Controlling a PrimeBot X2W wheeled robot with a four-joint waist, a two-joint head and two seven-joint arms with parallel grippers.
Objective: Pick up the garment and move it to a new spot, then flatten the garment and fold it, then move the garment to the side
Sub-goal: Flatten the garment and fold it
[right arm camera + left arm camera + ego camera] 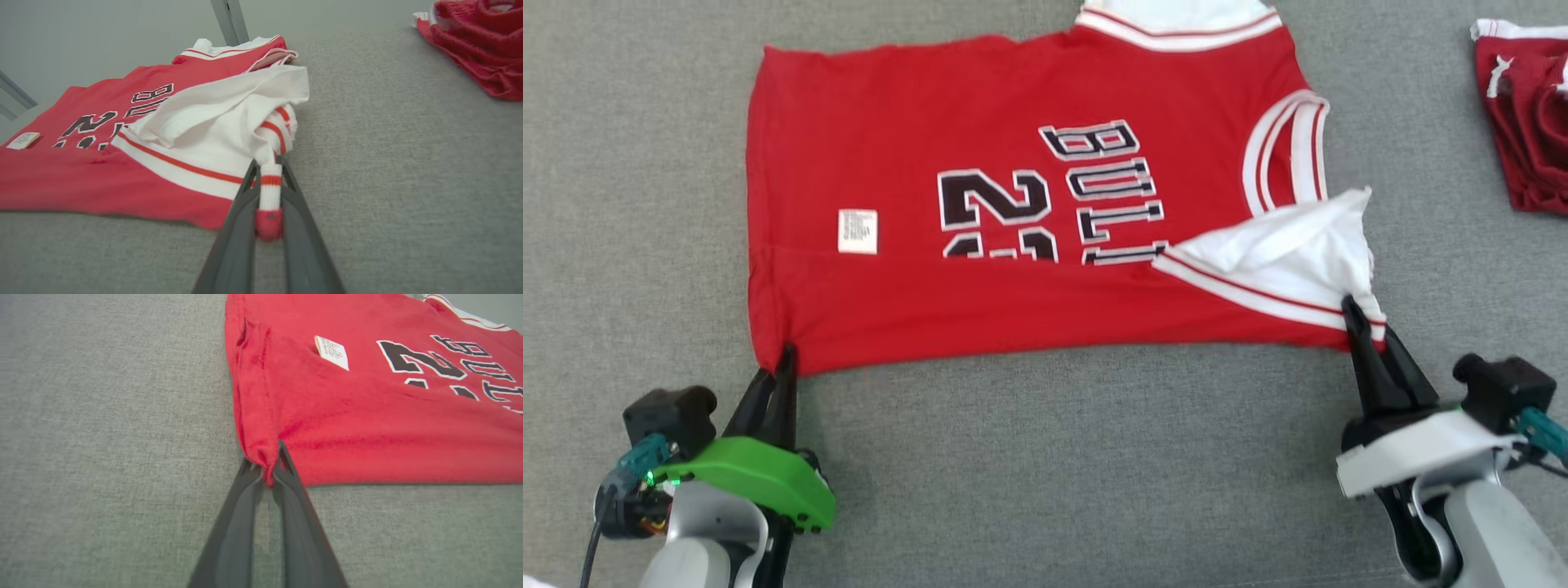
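Item: red jersey (1013, 245) with black numerals and lettering and white-and-red trim. It lies spread on the grey fabric surface (1054, 457), its near part folded over the lower numerals. White lining is turned out at its near right corner.
Detail: white label (858, 231) on the jersey's left part.
Claws: left gripper (786, 355), fingers almost together, pinching the jersey's near left hem corner. The right gripper (1352, 309), fingers narrow, is clamped on striped trim at the jersey's near right corner; the trim runs down between the fingers.
Other: bunched red cloth (1523, 122), well apart to the jersey's far right.
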